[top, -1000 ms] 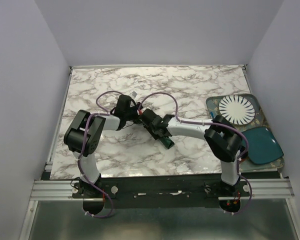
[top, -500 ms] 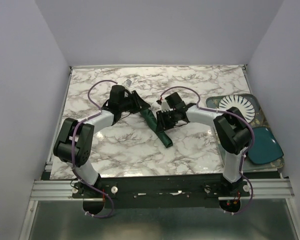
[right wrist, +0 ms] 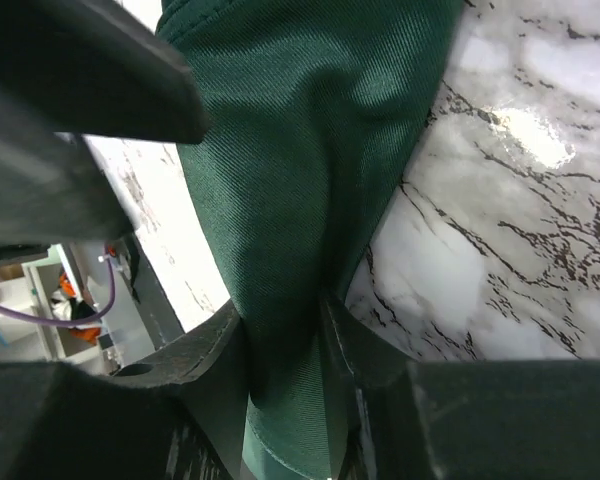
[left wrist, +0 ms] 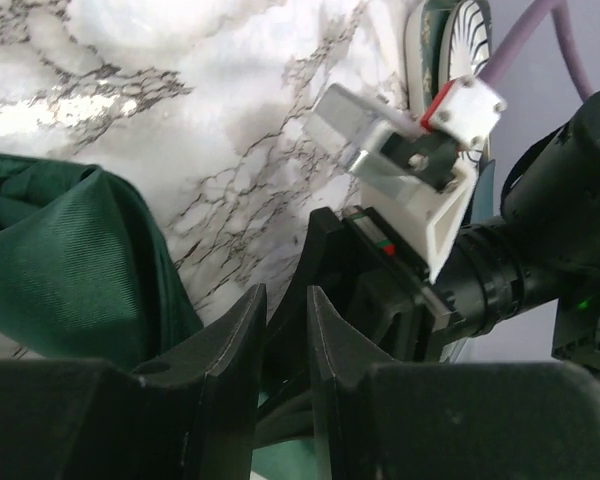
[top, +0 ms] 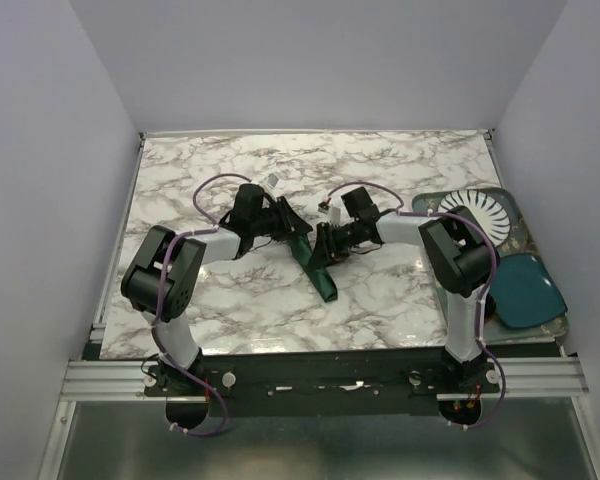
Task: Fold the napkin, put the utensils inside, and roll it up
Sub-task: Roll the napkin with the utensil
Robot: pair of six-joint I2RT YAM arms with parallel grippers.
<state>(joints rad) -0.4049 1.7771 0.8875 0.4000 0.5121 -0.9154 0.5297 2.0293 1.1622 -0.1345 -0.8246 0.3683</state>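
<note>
Napkin point(top: 323, 276): bunched into a long, narrow, dark green strip. It lies at a slant on the marble table point(top: 410, 165), about mid-table, between my two arms. Its near end points toward my bases. Its far end runs up to where my grippers meet.

Right gripper point(right wrist: 280, 320): fingers point(right wrist: 195, 360) clamped on the napkin. A thick fold of cloth runs up between them and spreads wider above, over the marble.

Left gripper point(left wrist: 285, 300): at the far end of the strip, facing my right gripper, the two almost nose to nose. Fingers point(left wrist: 235, 345) close together, only a narrow slit between them. Green cloth bulges just to their left, and a sliver of green shows low in the slit. I cannot tell whether cloth is pinched there or only lies beside them.

Right edge of the table: a patterned tray point(top: 516, 246) bearing a white fluted plate point(top: 473, 217). A teal dish point(top: 525, 288) sits just on the near side of the plate, well apart from the napkin.
</note>
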